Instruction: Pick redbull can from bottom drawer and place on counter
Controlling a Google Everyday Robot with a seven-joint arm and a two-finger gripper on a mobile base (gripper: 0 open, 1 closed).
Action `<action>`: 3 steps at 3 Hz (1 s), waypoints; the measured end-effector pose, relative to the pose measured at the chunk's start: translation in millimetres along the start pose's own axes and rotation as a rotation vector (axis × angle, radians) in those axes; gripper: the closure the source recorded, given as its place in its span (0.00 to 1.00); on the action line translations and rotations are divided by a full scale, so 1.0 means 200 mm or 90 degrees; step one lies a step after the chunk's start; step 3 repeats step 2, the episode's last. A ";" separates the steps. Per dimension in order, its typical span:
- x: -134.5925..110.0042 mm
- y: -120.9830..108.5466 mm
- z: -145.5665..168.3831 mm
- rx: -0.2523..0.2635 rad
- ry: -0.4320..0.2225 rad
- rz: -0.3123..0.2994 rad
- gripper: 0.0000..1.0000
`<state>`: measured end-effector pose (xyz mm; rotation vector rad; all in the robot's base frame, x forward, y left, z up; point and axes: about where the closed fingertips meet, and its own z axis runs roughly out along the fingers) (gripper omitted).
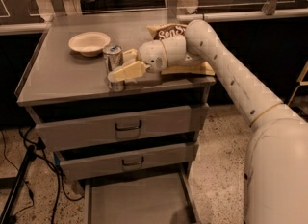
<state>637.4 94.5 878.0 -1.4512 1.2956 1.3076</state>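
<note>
The redbull can (113, 56) stands upright on the counter (62, 81), near its front edge and right of a white bowl. My gripper (115, 67) reaches in from the right at counter level, and its two cream fingers sit on either side of the can. The near finger (127, 71) angles out in front of the can and the far finger is partly hidden behind it. The jaws look spread, not pressed on the can. The bottom drawer (137, 199) is pulled out below, and its grey floor is bare.
A white bowl (89, 43) sits at the counter's back left. A chip bag (168, 30) lies behind my wrist. The two upper drawers (120, 127) are closed. Cables and a stand leg (19, 184) are on the floor at the left.
</note>
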 end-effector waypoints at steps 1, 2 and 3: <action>0.00 0.00 0.00 0.000 0.000 0.000 0.00; 0.00 0.00 0.00 0.000 0.000 0.000 0.00; 0.00 0.00 0.00 0.000 0.000 0.000 0.00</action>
